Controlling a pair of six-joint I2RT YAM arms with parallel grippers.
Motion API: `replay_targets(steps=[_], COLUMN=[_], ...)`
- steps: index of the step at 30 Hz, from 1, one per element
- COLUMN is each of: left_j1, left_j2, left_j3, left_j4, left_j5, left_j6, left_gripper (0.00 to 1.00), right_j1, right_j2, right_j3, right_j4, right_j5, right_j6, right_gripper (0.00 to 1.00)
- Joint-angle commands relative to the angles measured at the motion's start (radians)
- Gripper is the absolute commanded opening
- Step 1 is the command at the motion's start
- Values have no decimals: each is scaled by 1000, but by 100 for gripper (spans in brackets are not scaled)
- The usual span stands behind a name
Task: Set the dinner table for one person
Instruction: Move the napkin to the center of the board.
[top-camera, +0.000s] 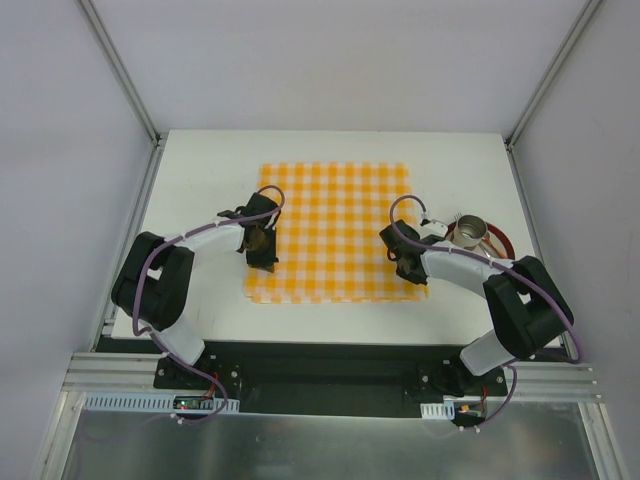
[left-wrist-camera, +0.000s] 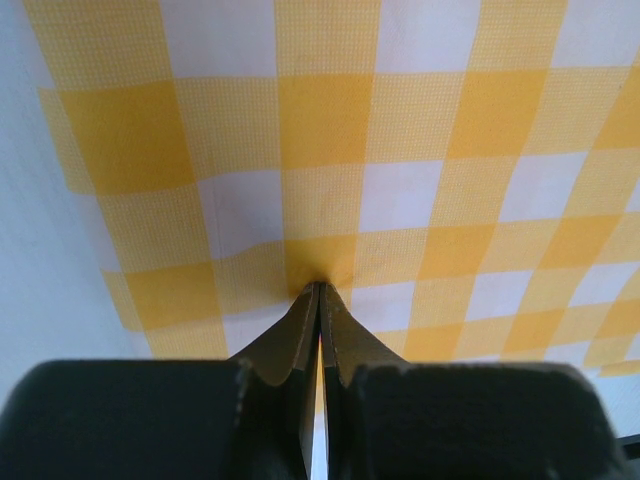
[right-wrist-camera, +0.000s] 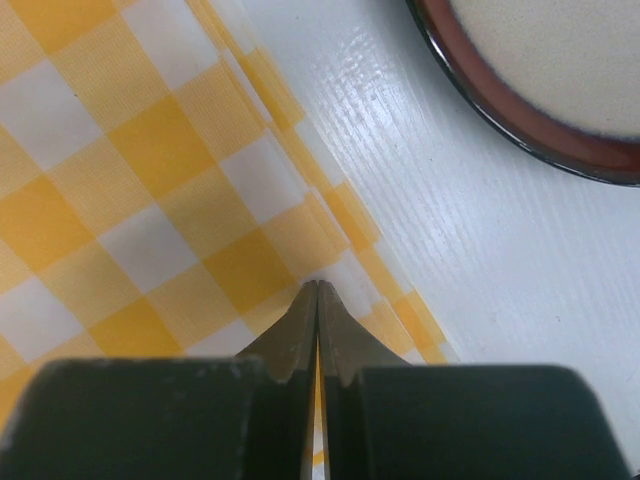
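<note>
Bench (top-camera: 200, 190), white, carries everything. Checked cloth (top-camera: 335, 225) lies flat mid-bench, square to its edges. Plate (top-camera: 503, 246) with metal cup (top-camera: 471, 229) sits right of the cloth, not touching it, and is nearest the right arm. Left pincer (left-wrist-camera: 318, 288) is pressed together, pinching puckered cloth near its left edge. Right pincer (right-wrist-camera: 317, 285) likewise pinches the right edge, with the plate beyond it, far-right.
</note>
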Motion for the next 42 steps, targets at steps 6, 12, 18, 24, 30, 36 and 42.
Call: replay_targets(steps=[6, 12, 18, 24, 30, 36, 42], left_j1=[-2, -2, -8, -17, -31, -34, -34], left_j2=[-22, -30, -34, -33, -22, -28, -51], left_j3=[-49, -64, -73, -75, -80, -83, -70], left_j4=[-104, -102, -102, -102, -93, -93, -93], left_j5=[-44, -45, -44, -44, -42, -53, -53], left_j6=[-12, -18, -23, -32, -41, -25, -9], left_gripper=[0, 0, 0, 0, 0, 4, 20], right_j1=[12, 28, 49, 74, 94, 98, 103], right_j2=[-19, -28, -32, -35, -35, -40, -92], right_j3=[-24, -29, -35, -38, -38, -36, -13], right_j4=[-90, -99, -114, -126, -134, -142, -185], right_j5=[30, 37, 46, 53, 69, 83, 139], right_j6=[30, 46, 68, 95, 117, 134, 126], right_gripper=[1, 1, 1, 1, 1, 1, 13])
